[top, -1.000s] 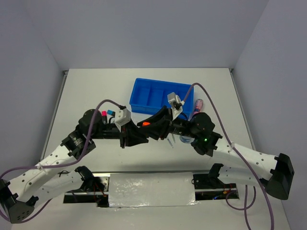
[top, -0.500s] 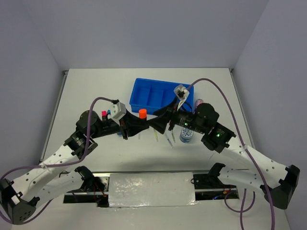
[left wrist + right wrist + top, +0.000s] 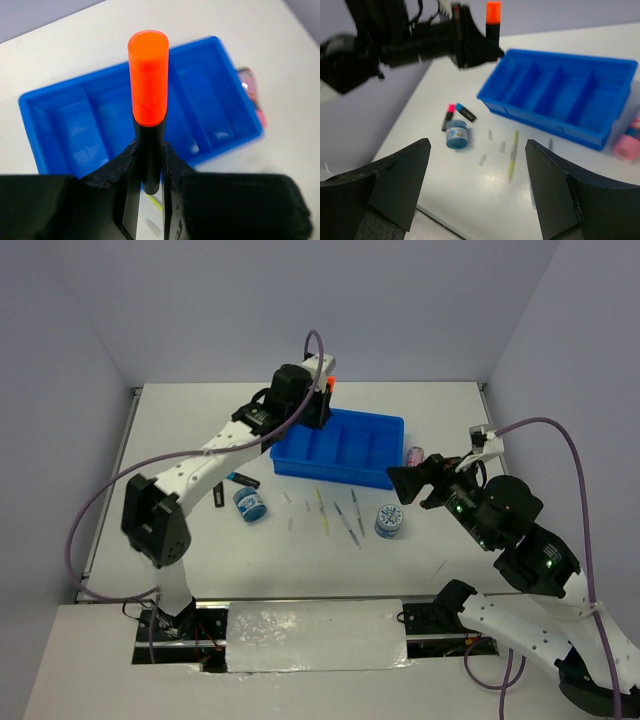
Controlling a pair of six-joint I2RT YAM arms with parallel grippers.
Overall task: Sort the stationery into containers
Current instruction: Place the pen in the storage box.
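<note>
The white desk (image 3: 180, 430) carries a bright-blue tray (image 3: 330, 468) with four compartments, set toward the far middle. The left tool (image 3: 322, 400) hangs over the tray's far left corner, clamped on the black body of an orange-capped highlighter (image 3: 328, 387) that stands cap up between its fingers. The right tool (image 3: 410, 483) hovers off the desk near the tray's right end, its fingers (image 3: 400, 175) spread wide with nothing between them. One blue-white roll (image 3: 249, 503) lies in front of the tray's left end, a second roll (image 3: 389, 521) in front of its right end. A pink tube (image 3: 415, 455) rests just beside the tray's right wall. A pink-capped highlighter (image 3: 219, 496) and a blue-capped highlighter (image 3: 240, 478) lie by the left roll. A yellow pen (image 3: 321, 512) and paler thin pens (image 3: 353, 520) are scattered between the rolls
</note>
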